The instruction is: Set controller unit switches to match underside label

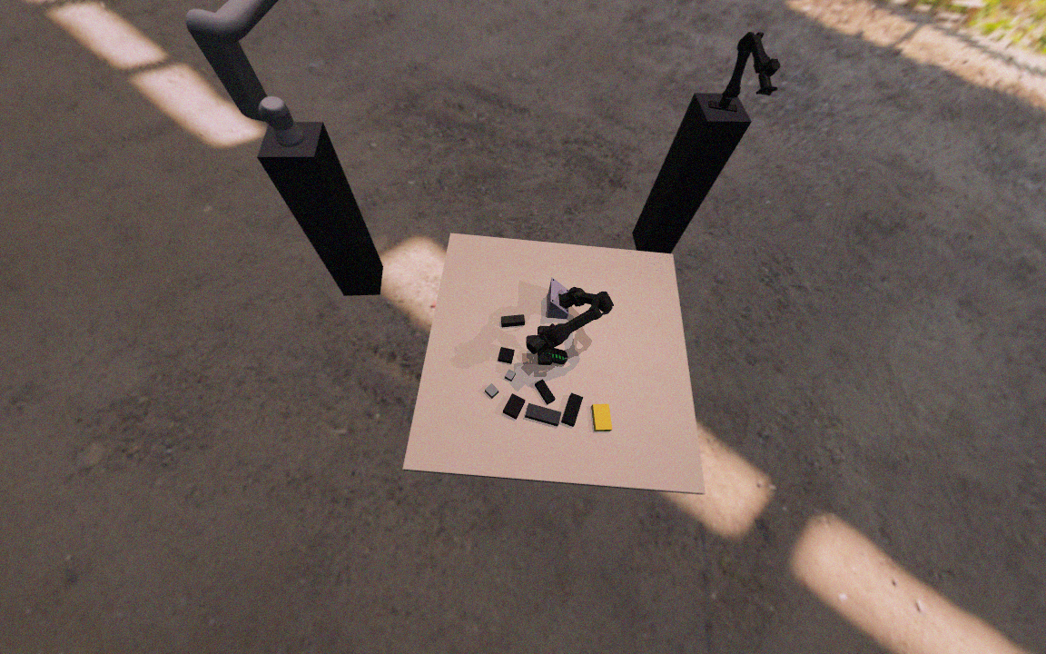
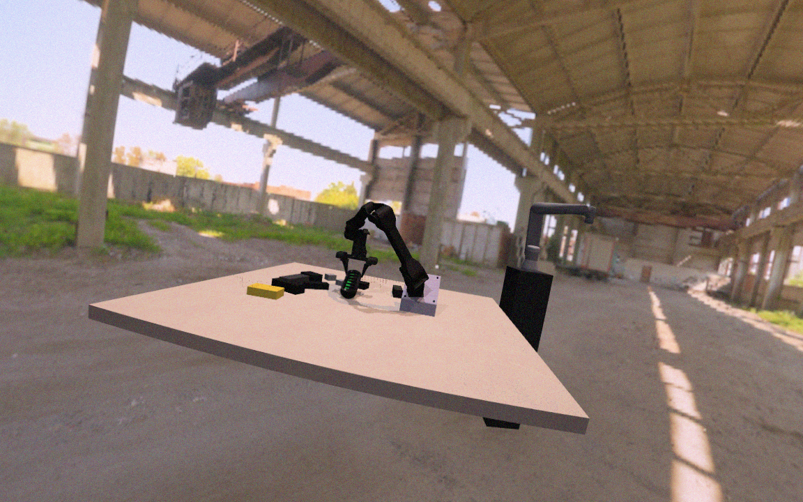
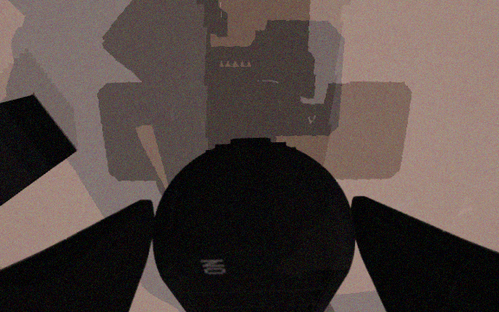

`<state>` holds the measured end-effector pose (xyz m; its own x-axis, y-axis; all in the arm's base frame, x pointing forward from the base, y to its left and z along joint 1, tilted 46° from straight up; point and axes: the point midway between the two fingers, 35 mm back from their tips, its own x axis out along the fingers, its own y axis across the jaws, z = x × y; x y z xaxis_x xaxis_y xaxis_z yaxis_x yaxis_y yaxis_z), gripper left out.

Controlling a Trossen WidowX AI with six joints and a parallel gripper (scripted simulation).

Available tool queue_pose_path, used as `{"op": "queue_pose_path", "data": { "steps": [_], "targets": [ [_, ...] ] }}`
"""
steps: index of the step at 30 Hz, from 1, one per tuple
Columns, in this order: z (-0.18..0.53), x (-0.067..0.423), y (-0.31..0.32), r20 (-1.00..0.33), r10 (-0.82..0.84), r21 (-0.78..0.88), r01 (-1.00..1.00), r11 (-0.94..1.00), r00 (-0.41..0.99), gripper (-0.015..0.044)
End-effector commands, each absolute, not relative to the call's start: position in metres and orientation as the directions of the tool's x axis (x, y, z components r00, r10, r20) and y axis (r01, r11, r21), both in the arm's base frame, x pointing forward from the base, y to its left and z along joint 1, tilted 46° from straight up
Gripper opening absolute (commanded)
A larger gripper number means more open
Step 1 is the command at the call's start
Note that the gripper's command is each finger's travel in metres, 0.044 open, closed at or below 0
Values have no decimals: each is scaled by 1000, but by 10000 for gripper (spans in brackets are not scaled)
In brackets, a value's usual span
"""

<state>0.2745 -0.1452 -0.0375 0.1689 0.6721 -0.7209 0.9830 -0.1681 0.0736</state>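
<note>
The dark controller unit (image 1: 558, 356) (image 2: 348, 286) (image 3: 254, 243) is between the fingertips of my gripper (image 2: 353, 275) (image 3: 253, 210), which is shut on it. The unit is held up over the bench (image 1: 632, 365) (image 2: 304, 330), turned off its base. Its face with the green switch ends is towards the exterior camera. In the wrist view its rounded dark body fills the space between the two fingers, with small pale "ON" lettering near the bottom. The exact switch positions are too small to read. The underside label does not show.
A yellow block (image 1: 601, 417) (image 2: 265, 291), several dark blocks (image 1: 543, 414) (image 1: 572, 410) and two small grey blocks (image 1: 491, 391) (image 1: 509, 375) lie around the unit. One dark block (image 1: 544, 391) is close by. The arm's base mount (image 1: 556, 309) (image 2: 418, 305) stands behind.
</note>
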Motion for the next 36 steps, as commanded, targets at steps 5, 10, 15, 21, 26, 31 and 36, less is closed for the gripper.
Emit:
{"op": "queue_pose_path", "data": {
  "steps": [5,10,15,21,26,31,36],
  "targets": [
    [-46,275,-137,-710,687,62,986,-157,154,338],
    [-49,275,-136,-710,687,62,986,-157,154,338],
    [-53,276,-135,-710,687,62,986,-157,154,338],
    [-58,276,-134,-710,687,62,986,-157,154,338],
    [-61,276,-134,-710,687,62,986,-157,154,338],
    [-65,277,-132,-710,687,62,986,-157,154,338],
    [-68,277,-131,-710,687,63,986,-157,154,338]
  ]
}}
